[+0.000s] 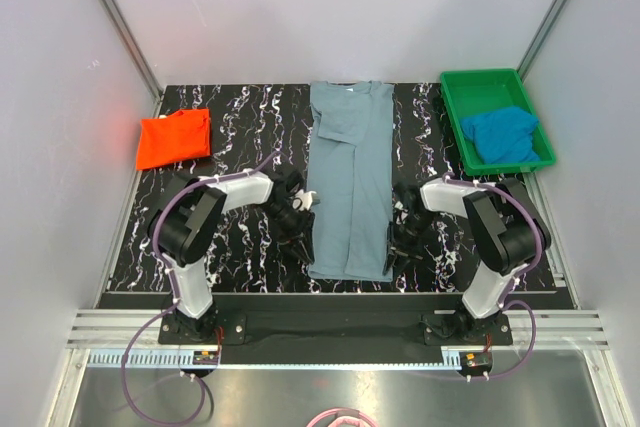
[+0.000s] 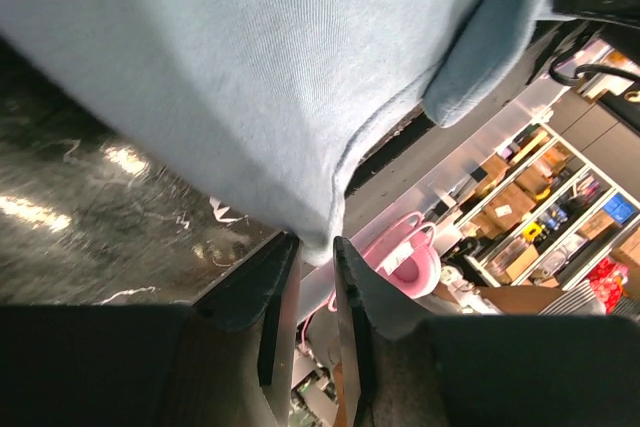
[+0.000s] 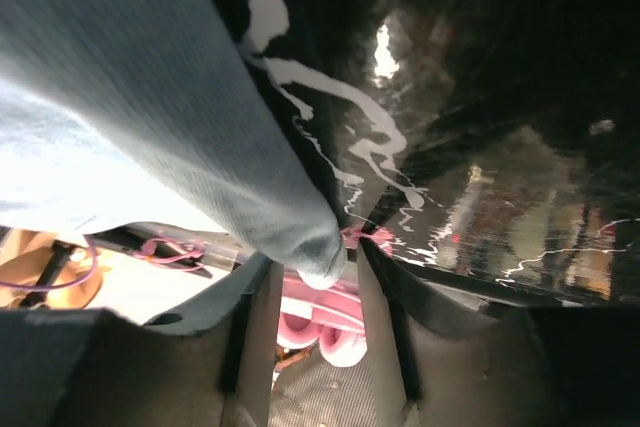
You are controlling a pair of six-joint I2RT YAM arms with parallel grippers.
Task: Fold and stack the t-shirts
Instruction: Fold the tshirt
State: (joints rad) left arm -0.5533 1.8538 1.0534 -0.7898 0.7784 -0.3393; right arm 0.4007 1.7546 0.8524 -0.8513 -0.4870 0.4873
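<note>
Grey-blue shirt (image 1: 348,177) lies mid-worktop (image 1: 240,117). Left hand (image 2: 314,252) is part open at its 7 o'clock corner. Right hand (image 3: 316,269) straddles the 5 o'clock corner, grip unclear.

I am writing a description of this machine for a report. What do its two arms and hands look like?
Both arms are alike: the left arm and right arm have silver-white links with chunky black joints. A thin purple cable loops from each base. The left hand and right hand each have two flat dark fingers.
</note>
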